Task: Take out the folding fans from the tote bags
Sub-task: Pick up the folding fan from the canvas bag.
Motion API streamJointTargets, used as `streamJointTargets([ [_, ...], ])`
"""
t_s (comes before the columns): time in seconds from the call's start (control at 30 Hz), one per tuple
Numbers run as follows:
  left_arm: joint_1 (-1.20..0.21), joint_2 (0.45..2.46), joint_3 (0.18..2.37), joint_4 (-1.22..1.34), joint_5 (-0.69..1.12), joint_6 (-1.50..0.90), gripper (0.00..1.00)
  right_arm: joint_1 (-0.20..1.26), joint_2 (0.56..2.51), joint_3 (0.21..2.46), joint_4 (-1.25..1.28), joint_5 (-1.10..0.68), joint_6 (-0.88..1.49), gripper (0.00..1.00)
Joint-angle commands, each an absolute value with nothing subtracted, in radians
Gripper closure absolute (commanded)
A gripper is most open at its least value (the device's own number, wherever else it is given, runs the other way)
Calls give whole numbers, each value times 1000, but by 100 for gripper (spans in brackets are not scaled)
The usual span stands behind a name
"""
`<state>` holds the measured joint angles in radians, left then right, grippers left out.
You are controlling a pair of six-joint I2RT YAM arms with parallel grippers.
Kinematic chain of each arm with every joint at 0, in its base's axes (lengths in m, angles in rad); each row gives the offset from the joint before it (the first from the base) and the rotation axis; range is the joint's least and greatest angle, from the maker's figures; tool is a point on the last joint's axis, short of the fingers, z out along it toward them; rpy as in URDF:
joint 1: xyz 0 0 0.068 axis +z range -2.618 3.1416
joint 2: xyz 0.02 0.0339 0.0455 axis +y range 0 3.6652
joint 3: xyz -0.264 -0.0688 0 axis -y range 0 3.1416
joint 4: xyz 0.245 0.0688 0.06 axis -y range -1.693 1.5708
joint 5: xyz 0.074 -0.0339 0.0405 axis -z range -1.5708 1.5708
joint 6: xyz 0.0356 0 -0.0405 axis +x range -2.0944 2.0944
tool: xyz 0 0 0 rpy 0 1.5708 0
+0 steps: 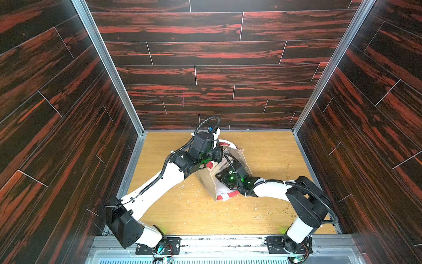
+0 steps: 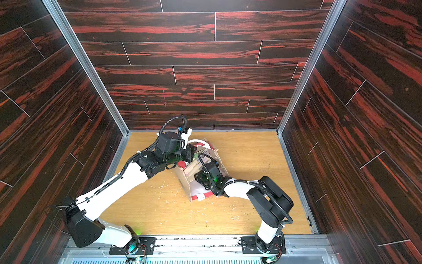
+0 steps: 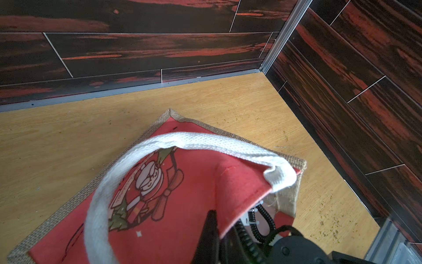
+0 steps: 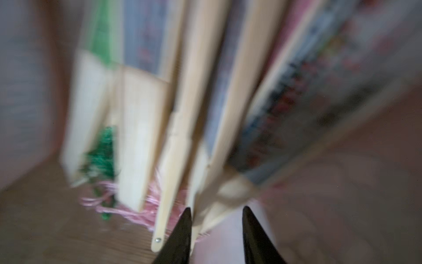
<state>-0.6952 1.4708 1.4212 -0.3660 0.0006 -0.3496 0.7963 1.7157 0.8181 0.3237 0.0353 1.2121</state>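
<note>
Closing now, the parted jaws of the right gripper (image 4: 216, 209) could catch two folding fans (image 4: 194, 91) together, tugging the tote bag (image 3: 205, 182) from the tight pinch of the left gripper (image 3: 212, 221).

The left arm (image 1: 159, 185) is reaching forward and inward across the table, wrist bending sideways, with the left end effector (image 1: 218, 156) pinching the rim of the tote bag (image 1: 206, 182), jaws closed. The right arm (image 1: 271, 188) is folding sharply at the elbow, with the right end effector (image 4: 216, 212) pointing down into the bag, jaws standing apart.
</note>
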Motion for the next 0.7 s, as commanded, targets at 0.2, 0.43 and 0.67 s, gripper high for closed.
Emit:
streamJointTargets([
  [0.2,-699,1444,1399,-346,0,-351,100,772,1721,807,379,17,1265,64],
  [0.43,-699,1450,1393,-341,0,-357,100,772,1705,806,419,15,1235,69],
  [0.67,-699,1447,1396,-344,0,-354,100,757,1754,832,430,-15,1253,79],
])
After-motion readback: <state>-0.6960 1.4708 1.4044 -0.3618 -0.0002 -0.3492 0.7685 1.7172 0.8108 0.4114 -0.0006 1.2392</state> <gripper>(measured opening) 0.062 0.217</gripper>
